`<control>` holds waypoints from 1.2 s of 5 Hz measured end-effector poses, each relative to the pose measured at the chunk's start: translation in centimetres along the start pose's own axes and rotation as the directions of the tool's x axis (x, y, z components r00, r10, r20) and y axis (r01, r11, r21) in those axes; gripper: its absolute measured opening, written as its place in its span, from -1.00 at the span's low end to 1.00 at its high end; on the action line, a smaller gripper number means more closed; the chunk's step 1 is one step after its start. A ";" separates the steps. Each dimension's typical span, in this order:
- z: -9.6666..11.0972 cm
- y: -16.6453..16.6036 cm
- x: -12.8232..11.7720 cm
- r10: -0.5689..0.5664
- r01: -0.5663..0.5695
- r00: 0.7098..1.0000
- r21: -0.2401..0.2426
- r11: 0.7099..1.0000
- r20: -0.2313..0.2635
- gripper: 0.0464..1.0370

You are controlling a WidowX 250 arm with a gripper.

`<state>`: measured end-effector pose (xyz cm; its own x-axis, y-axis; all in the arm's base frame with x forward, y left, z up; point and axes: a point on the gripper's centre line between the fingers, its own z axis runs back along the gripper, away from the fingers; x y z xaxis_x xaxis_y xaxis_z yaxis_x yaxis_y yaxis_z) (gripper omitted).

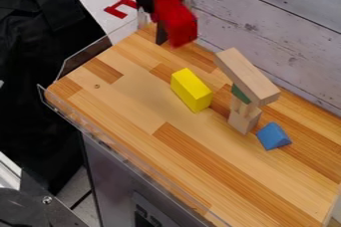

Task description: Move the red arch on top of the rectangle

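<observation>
Red arch [176,21] gripped, my gripper [158,16] hangs over the surface's [136,141] far end; near a yellow rectangular block [191,90], a bare-wood rectangle [248,75] (long, straight-edged) tops a stack.

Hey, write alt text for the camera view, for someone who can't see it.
A black robot gripper holds a red block above the far part of a wooden table. On the table are a yellow block, a small stack topped by a long wooden block, and a blue triangular block.
</observation>
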<state>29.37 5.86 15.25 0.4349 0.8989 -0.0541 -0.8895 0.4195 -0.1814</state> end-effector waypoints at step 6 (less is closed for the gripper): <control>-1.9 -7.3 -8.0 -0.104 0.103 0.994 -0.039 0.994 -0.033 0.04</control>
<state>32.61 -4.66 15.11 0.5295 0.8457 -0.0669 -0.8339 0.5044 -0.2242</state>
